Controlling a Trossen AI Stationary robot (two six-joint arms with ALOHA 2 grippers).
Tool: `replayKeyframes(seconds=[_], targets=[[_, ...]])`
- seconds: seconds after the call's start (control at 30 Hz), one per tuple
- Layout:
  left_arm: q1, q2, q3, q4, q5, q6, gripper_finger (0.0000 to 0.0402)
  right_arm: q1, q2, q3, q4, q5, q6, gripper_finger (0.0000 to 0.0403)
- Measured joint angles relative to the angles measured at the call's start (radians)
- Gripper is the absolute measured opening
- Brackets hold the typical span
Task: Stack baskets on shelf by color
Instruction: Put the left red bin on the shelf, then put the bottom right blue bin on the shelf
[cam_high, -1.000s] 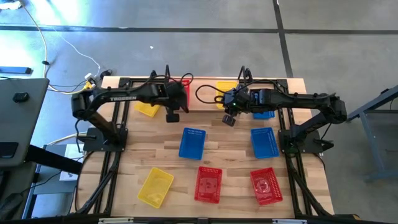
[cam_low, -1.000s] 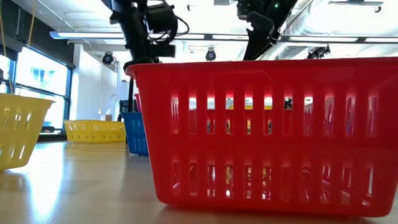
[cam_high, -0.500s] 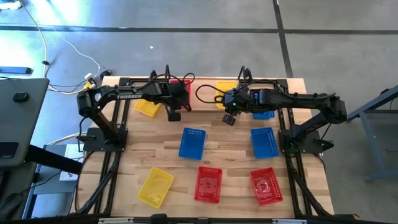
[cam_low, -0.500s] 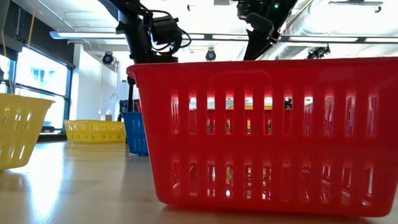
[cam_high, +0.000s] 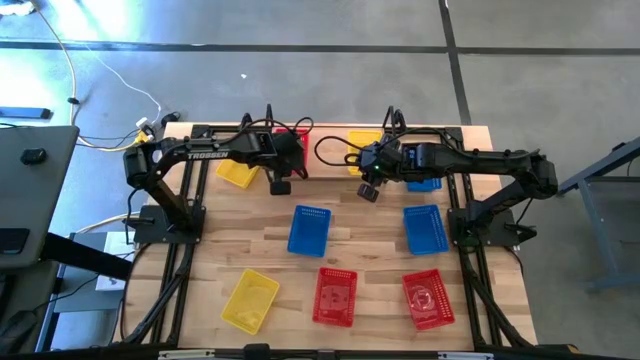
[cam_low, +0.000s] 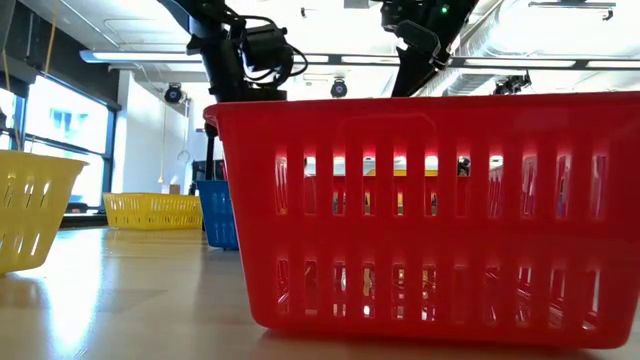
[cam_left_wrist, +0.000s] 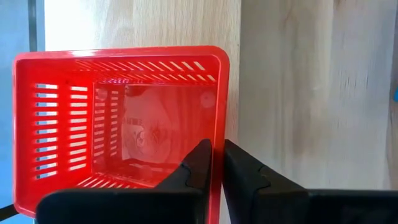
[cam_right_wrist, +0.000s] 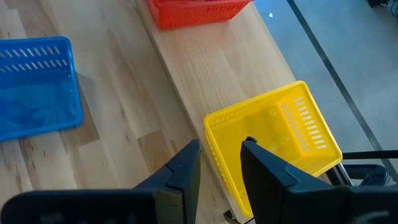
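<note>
A red basket (cam_left_wrist: 118, 124) stands on the light plank of the shelf (cam_left_wrist: 143, 25) at the table's far edge, and my left gripper (cam_left_wrist: 217, 152) is shut on its wall. A yellow basket (cam_right_wrist: 273, 143) stands farther right on the shelf (cam_right_wrist: 205, 68). My right gripper (cam_right_wrist: 222, 146) hovers open above and short of it. In the right wrist view the yellow basket's rim shows between the fingers with room on both sides. In the high view the red basket (cam_high: 297, 135) and the yellow one (cam_high: 362, 140) are partly hidden by the arms. My left gripper has the red basket's wall on the tabletop side (cam_left_wrist: 221, 118) between its fingers, one finger inside (cam_left_wrist: 200, 158) the basket and one outside (cam_left_wrist: 239, 163). The fingers come from above, slanting down. The basket sits level, open side up, its bottom on the shelf plank.
On the tabletop lie two blue baskets (cam_high: 310, 230) (cam_high: 425, 228), two red ones (cam_high: 335, 295) (cam_high: 428, 300) and a yellow one (cam_high: 250, 300). Another yellow basket (cam_high: 238, 172) lies under the left arm and another blue one (cam_high: 425, 183) under the right arm. A red basket (cam_low: 430, 220) fills the low view.
My left gripper has sunk a little and shifted slightly toward the table's right with the red basket, then kept still over the last half second. The right arm has not moved.
</note>
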Motion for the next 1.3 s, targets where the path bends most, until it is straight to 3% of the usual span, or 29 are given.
replayKeyframes(seconds=[0.43, 0.8, 1.3], targets=[[0.000, 0.000, 0.000, -0.001, -0.004, -0.009, 0.0087, 0.000, 0.000, 0.000, 0.000, 0.003, 0.005, 0.0101], [-0.001, -0.001, 0.000, -0.015, -0.024, -0.185, 0.0168, 0.001, 0.000, 0.000, 0.000, -0.003, 0.008, 0.0101], [-0.042, -0.045, 0.045, -0.061, -0.080, -0.211, 0.0174, 0.008, 0.000, 0.000, 0.000, -0.003, -0.002, 0.0101]])
